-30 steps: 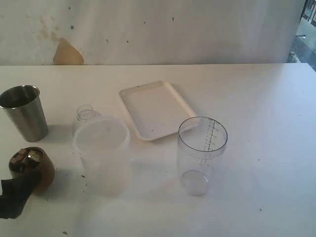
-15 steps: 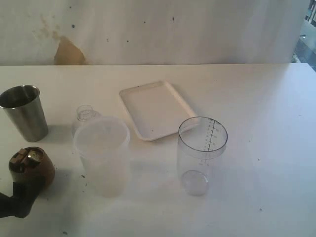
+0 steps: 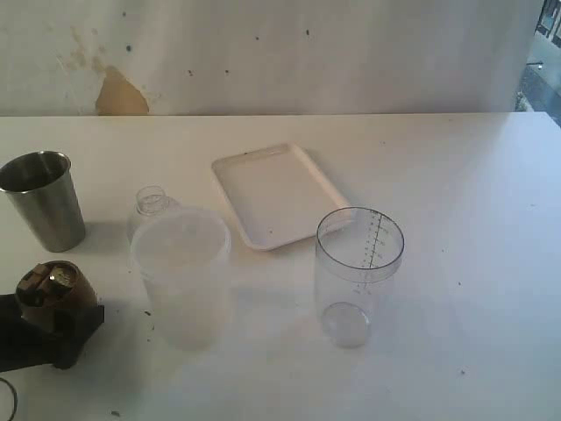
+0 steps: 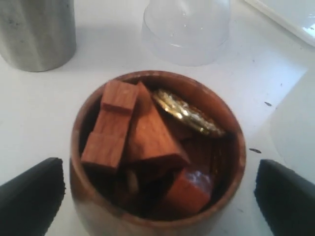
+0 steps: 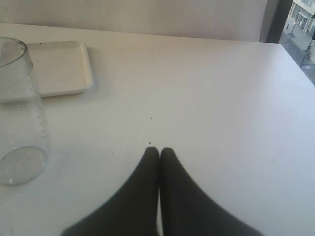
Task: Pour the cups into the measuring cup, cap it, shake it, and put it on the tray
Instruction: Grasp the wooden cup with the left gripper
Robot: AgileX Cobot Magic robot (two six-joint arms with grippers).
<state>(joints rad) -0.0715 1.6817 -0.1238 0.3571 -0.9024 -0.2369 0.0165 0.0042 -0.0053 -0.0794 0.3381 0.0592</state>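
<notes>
Now: the wooden cup [image 3: 53,289] stands upright at the near left of the white table [image 3: 465,175]. It is on the near side of the steel tumbler [image 3: 44,200] and left of the frosted container [image 3: 182,274]. The left gripper [image 4: 157,204] brackets it with jaws spread wide, a dark finger [image 4: 30,196] on each side, just beside the wall with a slim gap showing. Nothing is gripped.

The measuring cup [image 3: 358,274] stands upright near the centre, at the near right corner of the tray [image 3: 279,195], which lies flat farther back. A small clear bottle [image 3: 151,203] sits just behind the frosted container.

Writing: a printed graduation scale runs down the measuring cup's side; the numerals are too small to read.

Between views: the left wrist view best shows the wooden cup's contents, several reddish-brown wooden blocks and a crumpled gold-coloured piece. In the exterior view these are smaller but still visible at the mouth. The right gripper [image 5: 159,153] appears in the right wrist view alone. Its fingertips are pressed together, holding nothing, over bare table, with the measuring cup and tray in that view.

Versus a second ago: the left gripper was slanted up from the near left edge toward the cup; it now sits level around the cup's near side. Cup, tumbler, tray and containers are unmoved.
</notes>
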